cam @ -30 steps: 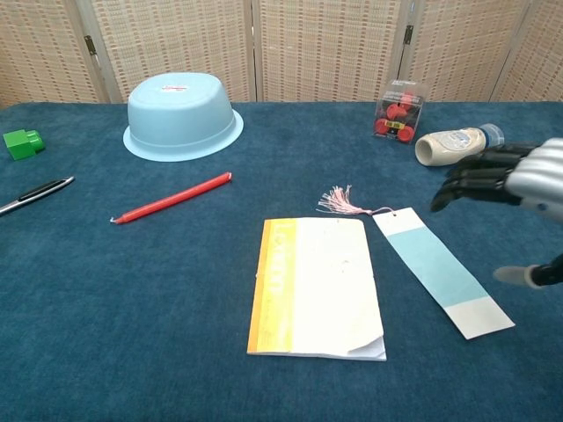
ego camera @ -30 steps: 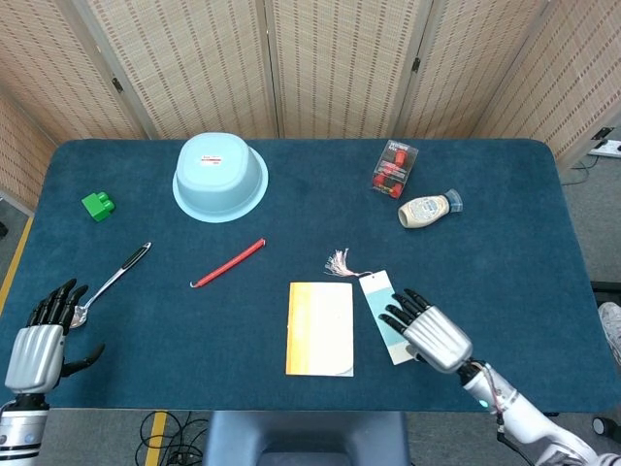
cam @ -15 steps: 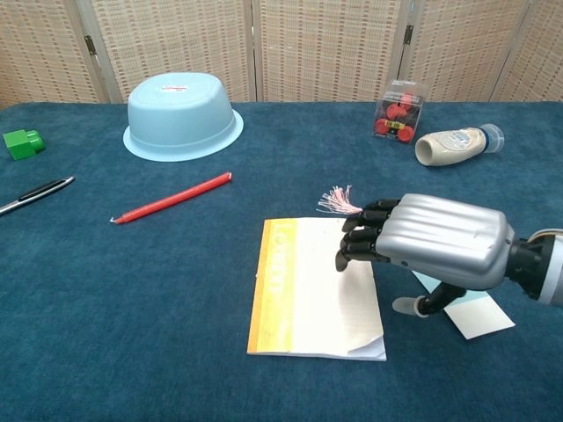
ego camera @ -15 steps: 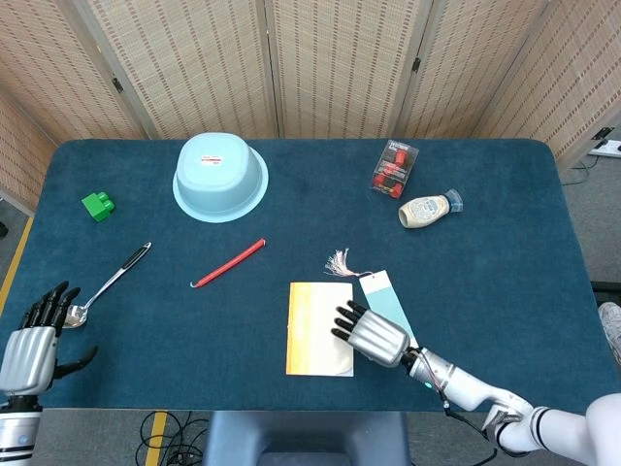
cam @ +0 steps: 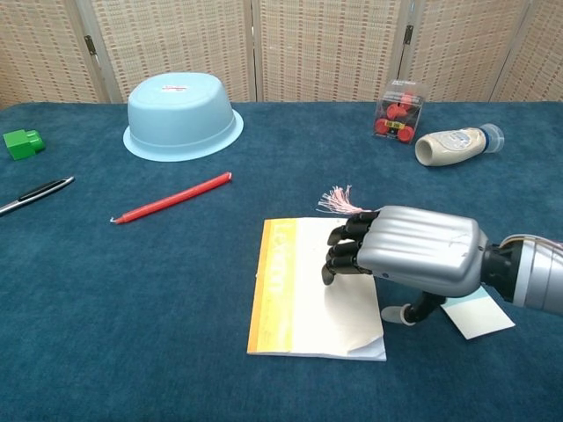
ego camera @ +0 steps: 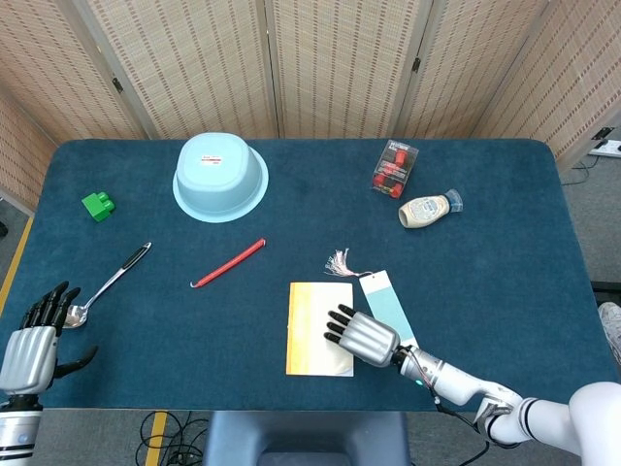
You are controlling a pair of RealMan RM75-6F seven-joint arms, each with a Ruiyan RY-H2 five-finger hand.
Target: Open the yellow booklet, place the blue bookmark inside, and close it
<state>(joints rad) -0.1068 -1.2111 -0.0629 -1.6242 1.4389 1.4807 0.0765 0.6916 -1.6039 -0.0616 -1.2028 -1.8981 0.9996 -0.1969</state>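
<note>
Booklet: the booklet (ego camera: 320, 328) lies shut and flat near the front table edge, yellow spine strip to the left, loose page edges to the right, where a hand can lift the cover.
Bookmark: the bookmark (ego camera: 385, 307) lies just right of the booklet, pink tassel (ego camera: 339, 261) at its far end; partly hidden under the right arm.
Right hand: the right hand (cam: 406, 255) sits palm down over the booklet's right half, fingers (cam: 346, 249) loosely curled and holding nothing; touching or hovering, I cannot tell. Judged: it is placed to catch the free edge and turn the cover.
Left hand: the left hand (ego camera: 31, 342) hovers well left of the booklet, fingers apart, empty, clear of the work.
Spoon: a spoon (ego camera: 109, 283) lies by the left hand.
Progress: opening not yet begun.
</note>
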